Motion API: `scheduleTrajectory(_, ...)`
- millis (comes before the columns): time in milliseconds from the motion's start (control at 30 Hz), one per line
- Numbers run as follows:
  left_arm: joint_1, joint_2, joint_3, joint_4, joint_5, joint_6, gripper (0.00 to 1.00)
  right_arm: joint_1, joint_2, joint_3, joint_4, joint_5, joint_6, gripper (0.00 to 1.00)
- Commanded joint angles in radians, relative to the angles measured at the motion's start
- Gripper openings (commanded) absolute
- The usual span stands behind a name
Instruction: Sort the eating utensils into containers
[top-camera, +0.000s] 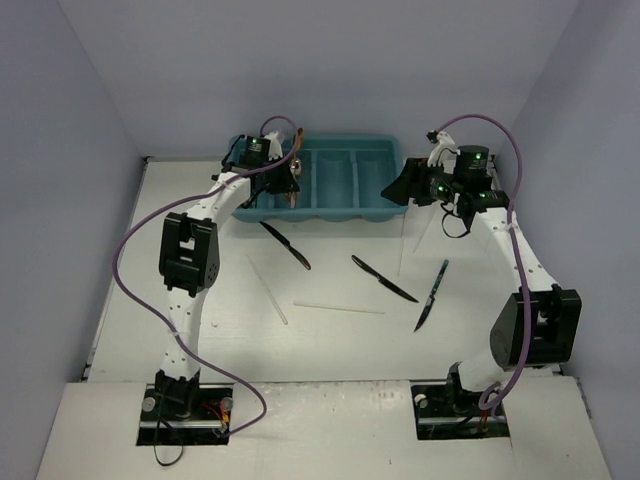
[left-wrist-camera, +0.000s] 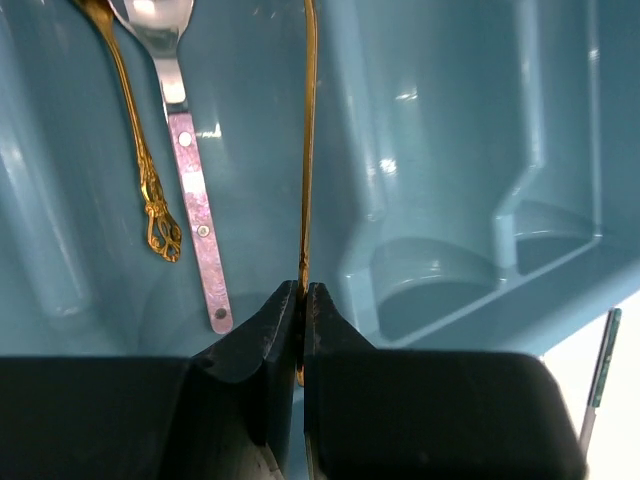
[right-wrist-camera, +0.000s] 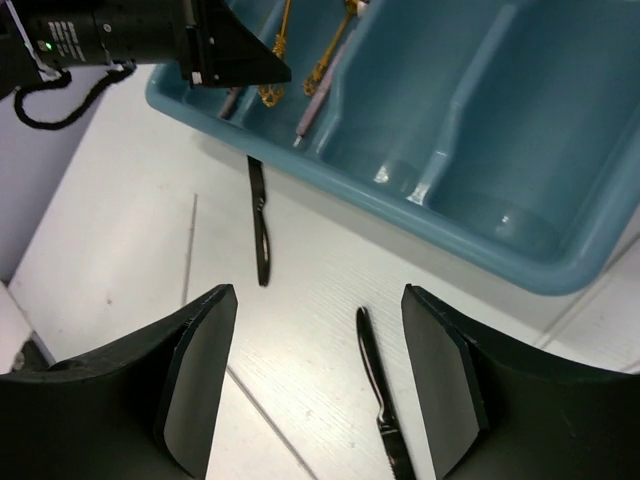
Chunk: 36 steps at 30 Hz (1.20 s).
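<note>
Cutlery tray (top-camera: 340, 212): teal, four long compartments side by side, placed at the far side of the table (top-camera: 200, 330).

Left gripper (top-camera: 292, 180): positioned over the tray's second compartment from the left. The jaws are closed tight on the end of a slim gold utensil (left-wrist-camera: 308, 150), which runs straight out from the fingertips along the compartment. Whether its far end touches the floor cannot be determined.

Contents of the second compartment from the left, as seen in the left wrist view:
- a gold spoon (left-wrist-camera: 140, 150) with an ornate openwork handle end, lying flat;
- a silver spoon (left-wrist-camera: 193, 200) with a pinkish riveted handle, lying just beside the gold one, roughly parallel, the two apart.

The adjacent compartments show glossy teal floor in both wrist views.

Right gripper (top-camera: 405, 185): positioned near the tray's right end, above the table and not over any compartment. The jaws stand wide apart and hold nothing — the fingers (right-wrist-camera: 195, 380) frame bare table surface and one knife lying below.

Utensils on the table, in front of the tray: three black knives (top-camera: 286, 246), (top-camera: 384, 279), (top-camera: 432, 296), well apart from each other, and two pale sticks (top-camera: 268, 290), (top-camera: 340, 308) lying flat between the knives and the arm bases.
</note>
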Motion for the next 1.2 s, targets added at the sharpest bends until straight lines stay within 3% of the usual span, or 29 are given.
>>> scheduleTrajectory(0,-0.003,-0.079,0.021,0.076,0.003,-0.008,0.0,0.006,-0.039,-0.007,-0.016,0.049,-0.1,0.63)
scheduleTrajectory(367,0.008,-0.195,-0.004,0.029,0.026,-0.047,0.39,0.114,-0.031,-0.01,-0.058,0.164,-0.228,0.61)
scheduleTrajectory(600,0.036,-0.36,0.097,0.018,0.045,-0.086,0.52,0.361,-0.021,0.016,-0.073,0.352,-0.32,0.53)
scheduleTrajectory(733,0.128,-0.529,0.16,-0.015,0.007,-0.091,0.81,0.566,0.054,0.02,-0.066,0.519,-0.355,0.44)
scheduleTrajectory(767,0.158,-0.569,0.148,-0.028,-0.006,-0.088,0.84,0.603,0.084,0.024,-0.061,0.562,-0.347,0.41)
scheduleTrajectory(867,0.244,-0.696,0.066,-0.056,-0.03,-0.059,0.86,0.692,0.162,0.04,-0.051,0.663,-0.299,0.34)
scheduleTrajectory(1167,0.399,-0.953,-0.231,-0.071,0.014,-0.011,0.87,0.766,0.399,0.167,-0.057,0.79,-0.193,0.36)
